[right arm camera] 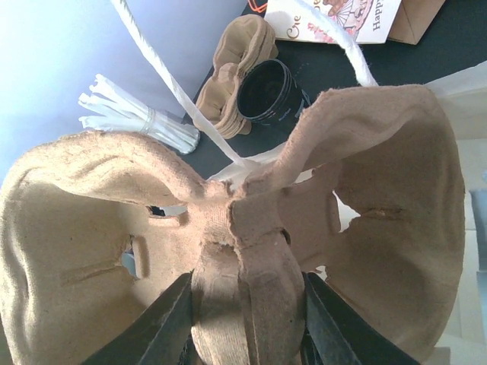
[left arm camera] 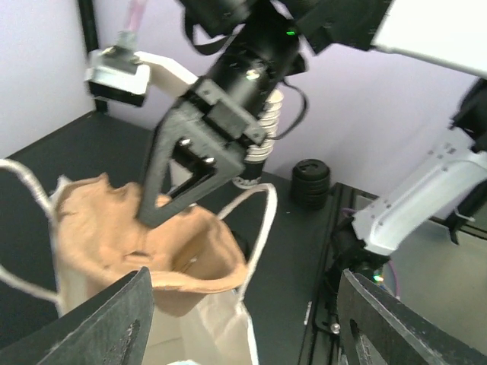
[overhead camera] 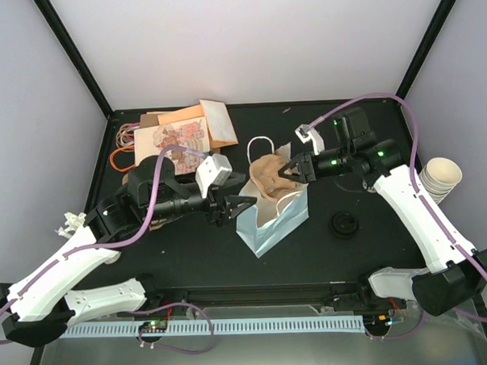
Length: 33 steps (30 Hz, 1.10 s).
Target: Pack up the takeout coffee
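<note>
A lidded takeout coffee (overhead camera: 343, 224) stands upright on the black bench (overhead camera: 198, 261) at the near right. It is just beside a white paper bag (overhead camera: 270, 230) and apart from it, while two robot arms meet at the bag's mouth. The left hand (overhead camera: 243, 205) hovers at the bag's left rim, spread wide and empty, with the whole bag between it and the cup. A little farther back, the right hand (overhead camera: 288, 171) is clamped on the middle ridge of a brown cardboard cup tray (overhead camera: 265, 175) set partway into the bag's mouth. From that hand the coffee lies to the right and nearer, its long axis vertical. The right arm therefore looks the closer one for a reach from above, though only once it lets go of the tray. Stacked lidless cups (overhead camera: 440, 179) stand at the right edge of the scene.

The overhead view shows the coffee only as a black disc. The left wrist view catches the coffee (left arm camera: 310, 181) from the side, a short dark shape past the bag whose paper wall cannot be made out. The right wrist view misses the coffee by the bag, but it alone shows the grip on the tray (right arm camera: 380, 190) close up.
</note>
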Each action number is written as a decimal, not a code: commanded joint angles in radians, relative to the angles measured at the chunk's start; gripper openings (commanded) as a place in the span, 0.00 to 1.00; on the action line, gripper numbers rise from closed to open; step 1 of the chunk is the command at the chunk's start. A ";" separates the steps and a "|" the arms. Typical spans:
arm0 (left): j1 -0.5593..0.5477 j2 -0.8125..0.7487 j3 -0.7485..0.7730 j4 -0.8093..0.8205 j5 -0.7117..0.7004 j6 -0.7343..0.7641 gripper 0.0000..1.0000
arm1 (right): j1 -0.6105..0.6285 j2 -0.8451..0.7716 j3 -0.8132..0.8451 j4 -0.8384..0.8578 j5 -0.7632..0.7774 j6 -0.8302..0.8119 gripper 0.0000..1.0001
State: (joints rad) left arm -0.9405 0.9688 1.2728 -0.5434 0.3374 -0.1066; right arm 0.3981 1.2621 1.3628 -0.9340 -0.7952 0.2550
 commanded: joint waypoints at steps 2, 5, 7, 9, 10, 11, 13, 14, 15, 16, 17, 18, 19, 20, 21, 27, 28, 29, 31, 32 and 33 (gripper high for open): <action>0.054 -0.014 0.048 -0.088 -0.107 -0.102 0.69 | 0.005 -0.015 -0.011 -0.004 -0.002 -0.027 0.36; 0.122 -0.005 0.062 -0.119 -0.110 -0.159 0.69 | 0.005 -0.017 -0.011 -0.005 -0.003 -0.034 0.35; 0.169 0.003 0.065 -0.139 -0.106 -0.186 0.67 | 0.005 -0.021 -0.012 -0.006 -0.004 -0.037 0.35; 0.202 0.019 0.065 -0.156 -0.097 -0.193 0.64 | 0.005 -0.022 -0.014 -0.003 -0.004 -0.039 0.36; 0.212 0.028 0.064 -0.165 -0.085 -0.192 0.63 | 0.005 -0.023 -0.015 -0.004 -0.005 -0.039 0.35; 0.221 0.041 0.065 -0.172 -0.073 -0.189 0.62 | 0.005 -0.023 -0.014 -0.003 -0.006 -0.039 0.35; 0.225 0.072 0.067 -0.186 -0.052 -0.180 0.60 | 0.006 -0.023 -0.014 -0.003 -0.011 -0.040 0.35; 0.226 0.089 0.066 -0.192 -0.049 -0.178 0.59 | 0.007 -0.023 -0.014 -0.001 -0.015 -0.040 0.36; 0.228 0.100 0.065 -0.192 -0.044 -0.174 0.59 | 0.007 -0.023 -0.014 0.000 -0.019 -0.039 0.35; 0.229 0.109 0.063 -0.187 -0.041 -0.169 0.58 | 0.006 -0.024 -0.014 0.000 -0.020 -0.040 0.35; 0.232 0.117 0.058 -0.180 -0.039 -0.164 0.58 | 0.007 -0.025 -0.014 0.001 -0.021 -0.037 0.35; 0.236 0.122 0.054 -0.171 -0.038 -0.162 0.58 | 0.007 -0.026 -0.013 0.001 -0.021 -0.038 0.35; 0.242 0.128 0.049 -0.160 -0.031 -0.161 0.58 | 0.007 -0.028 -0.013 0.001 -0.020 -0.038 0.35; 0.245 0.134 0.046 -0.148 -0.021 -0.158 0.58 | 0.007 -0.029 -0.013 0.001 -0.019 -0.038 0.35; 0.249 0.142 0.045 -0.139 -0.011 -0.157 0.57 | 0.007 -0.029 -0.013 0.001 -0.019 -0.037 0.35; 0.262 0.213 0.062 -0.136 0.058 -0.137 0.53 | 0.008 -0.032 -0.010 -0.003 -0.021 -0.036 0.36; 0.264 0.219 0.064 -0.137 0.059 -0.135 0.53 | 0.008 -0.032 -0.011 -0.003 -0.021 -0.036 0.36; 0.265 0.222 0.062 -0.136 0.060 -0.134 0.53 | 0.008 -0.033 -0.010 -0.003 -0.021 -0.036 0.36; 0.272 0.227 0.052 -0.128 0.064 -0.134 0.53 | 0.008 -0.037 -0.013 -0.001 -0.021 -0.036 0.36; 0.274 0.228 0.048 -0.125 0.068 -0.137 0.53 | 0.010 -0.038 -0.013 -0.001 -0.021 -0.036 0.36; 0.277 0.229 0.043 -0.119 0.072 -0.139 0.53 | 0.010 -0.038 -0.014 -0.002 -0.021 -0.036 0.36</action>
State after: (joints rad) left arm -0.6785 1.2011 1.3083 -0.6907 0.3683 -0.2573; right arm 0.3992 1.2480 1.3586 -0.9360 -0.7959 0.2287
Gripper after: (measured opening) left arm 0.527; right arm 0.358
